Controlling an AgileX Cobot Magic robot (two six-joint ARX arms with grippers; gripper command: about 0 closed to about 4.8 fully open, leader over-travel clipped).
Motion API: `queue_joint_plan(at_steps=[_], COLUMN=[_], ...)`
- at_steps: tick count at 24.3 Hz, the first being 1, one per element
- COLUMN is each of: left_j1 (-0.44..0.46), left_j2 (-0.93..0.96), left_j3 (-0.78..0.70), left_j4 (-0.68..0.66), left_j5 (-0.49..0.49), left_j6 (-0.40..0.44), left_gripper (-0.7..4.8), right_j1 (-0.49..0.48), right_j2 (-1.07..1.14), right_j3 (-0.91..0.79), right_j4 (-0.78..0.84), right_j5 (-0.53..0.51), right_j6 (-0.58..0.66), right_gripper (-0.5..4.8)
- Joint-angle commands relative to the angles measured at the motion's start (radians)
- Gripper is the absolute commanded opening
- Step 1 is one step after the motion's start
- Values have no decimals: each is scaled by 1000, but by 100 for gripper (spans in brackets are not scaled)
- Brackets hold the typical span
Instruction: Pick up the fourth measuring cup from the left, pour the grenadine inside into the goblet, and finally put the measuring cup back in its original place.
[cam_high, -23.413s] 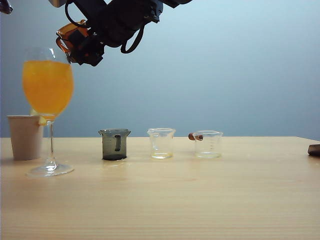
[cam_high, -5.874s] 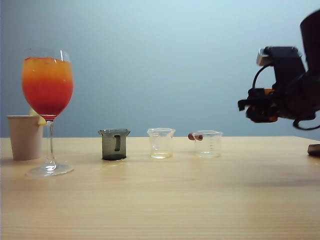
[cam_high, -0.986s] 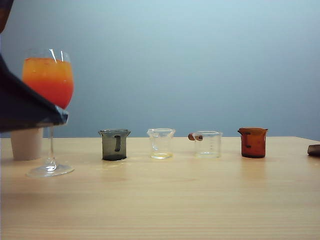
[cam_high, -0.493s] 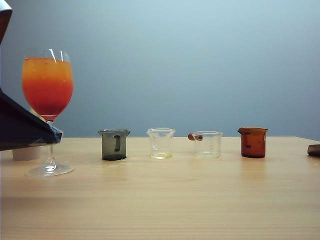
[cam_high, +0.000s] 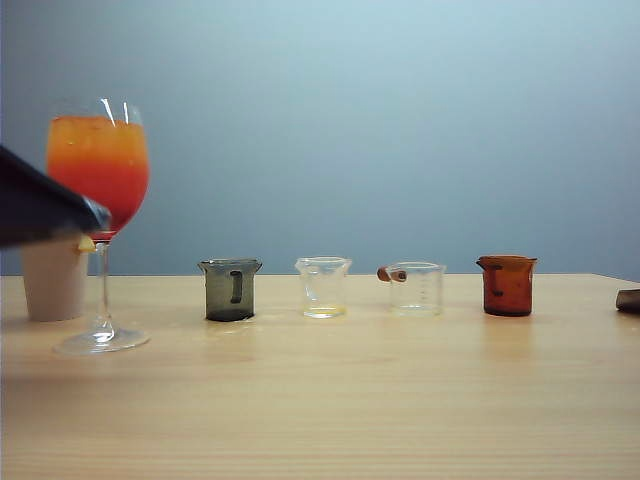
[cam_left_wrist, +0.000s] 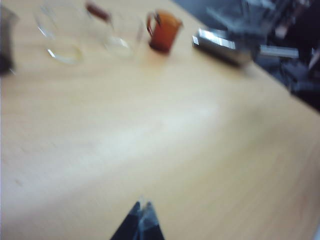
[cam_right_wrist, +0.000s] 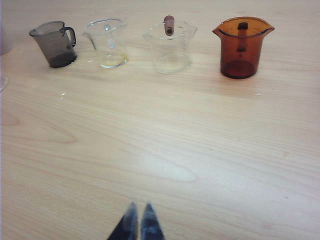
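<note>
Your amber cup (cam_high: 507, 285) already stands on the table (cam_high: 330, 400) at the right end of the row, upright, clear of the clear cup (cam_high: 417, 288) beside it. In the right wrist view only a dark film shows at its bottom, so it looks poured out. The goblet (cam_high: 98, 220) at the far left carries the grenadine (cam_high: 105, 190) as a red band under orange juice. By my reading the job is done bar the retreat, so the step in hand is getting both arms clear cleanly.

The right tool (cam_right_wrist: 138, 222) hangs over bare table, well back from the row, its tips pressed together and holding nothing. Leave it closed and keep it away from the cups.

The left tool (cam_left_wrist: 140, 222) is also over bare wood with its tips together and empty; that view is blurred. In the exterior view a dark part of an arm crosses right in front of the goblet and the paper cup (cam_high: 52, 280). That is your one risk: the glass is tall, full and narrow-stemmed. Draw that arm away from the stem, not across it, and slowly.
</note>
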Motion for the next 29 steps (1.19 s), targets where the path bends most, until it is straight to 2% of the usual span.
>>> queue_joint_plan(at_steps=[1,7,9,14,16,20,29], left_j1=[129,500,677,909,940,905,906], left_j2=[-80,-229,-286,-374,-372,-372,-372], left_j3=[3,3,3,3,4,3,3], left_j4=[-10,-8,-8,-9,-2,-14,-20], left_j5=[52,61,54,48,29,13,14], left_j6=[-2,-2,-2,-2,-2,-2,-2], left_gripper=[-3,-3,-3,-3,-3,-3,-3], right_j1=[-14,-147,-221,-312,-320,-318,-319], right_j2=[0,0,0,0,0,0,0], right_j3=[-2,-2,-2,-3,-3,-4,-6], right_j4=[5,6,6,8,8,9,20], right_j5=[-1,1,1,3,0,0,0], right_j6=[2,2,2,2,2,2,2], right_gripper=[22,22,22,22,22,22,22])
